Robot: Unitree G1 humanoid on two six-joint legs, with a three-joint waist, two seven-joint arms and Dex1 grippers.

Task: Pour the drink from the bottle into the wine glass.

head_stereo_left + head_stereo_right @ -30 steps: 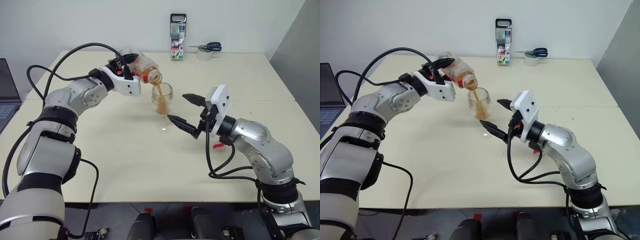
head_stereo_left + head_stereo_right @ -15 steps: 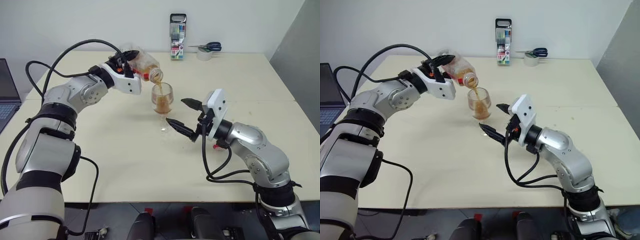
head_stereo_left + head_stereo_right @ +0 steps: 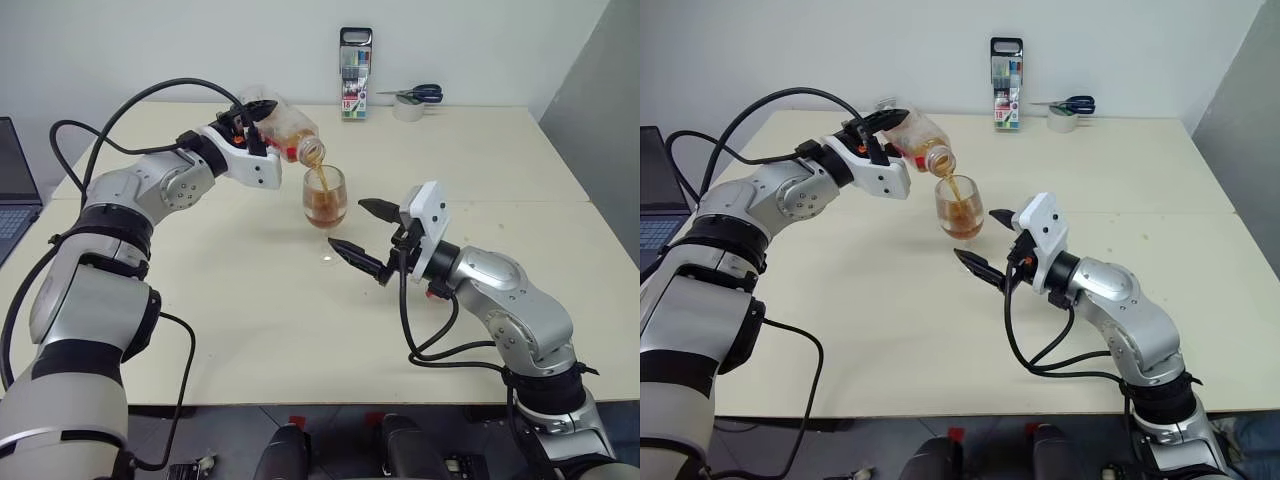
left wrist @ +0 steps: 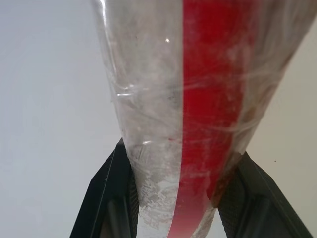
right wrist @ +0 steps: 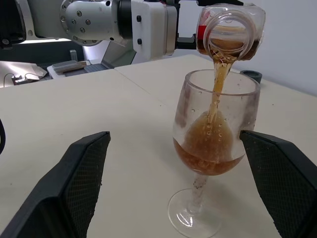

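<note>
At the far edge of the bench (image 3: 250, 330) stand a marker-pen case (image 3: 355, 88) and scissors (image 3: 415, 94) on a tape roll (image 3: 408, 110), well clear of my arms; a laptop (image 3: 12, 190) sits off to my left. My left fingers (image 3: 252, 125) clamp the tilted bottle (image 3: 285, 130), its mouth just above the wine glass (image 3: 325, 205). Amber drink (image 5: 210, 144) streams into the bowl, filling its lower part. My right fingers (image 3: 366, 236) stand spread wide beside the glass, apart from it.

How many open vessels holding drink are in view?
2. The bottle, tilted in the left gripper, pours a stream into the wine glass standing mid-table near the open right gripper.
</note>
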